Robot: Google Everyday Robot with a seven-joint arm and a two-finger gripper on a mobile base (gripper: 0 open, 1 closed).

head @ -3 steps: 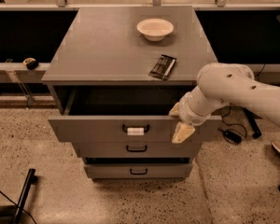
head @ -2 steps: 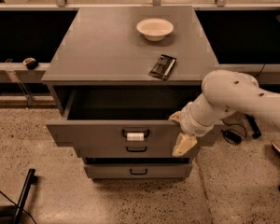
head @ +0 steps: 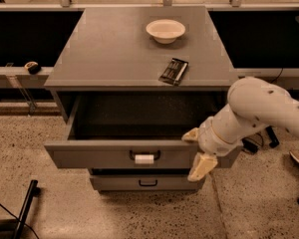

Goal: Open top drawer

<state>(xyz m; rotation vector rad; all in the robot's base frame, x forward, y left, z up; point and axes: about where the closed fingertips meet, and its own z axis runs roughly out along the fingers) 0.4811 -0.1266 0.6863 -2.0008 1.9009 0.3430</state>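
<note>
The top drawer point(head: 104, 156) is the wide grey drawer of the cabinet point(head: 134, 59). It is pulled well out, and its dark inside shows. Its dark handle with a small white tag point(head: 144, 158) sits at the middle of the front. My gripper point(head: 197, 151) is at the right end of the drawer's front panel, against its top edge and face. The white arm point(head: 264, 108) reaches in from the right.
A white bowl point(head: 165, 30) and a dark flat packet point(head: 173, 70) lie on the cabinet top. A narrower grey drawer with a black handle point(head: 147, 182) sits slightly open below. A black pole point(head: 25, 208) stands at the lower left. Cables lie on the floor at the right.
The top drawer has slid further out towards the camera. My gripper has moved the same way with its right end.
</note>
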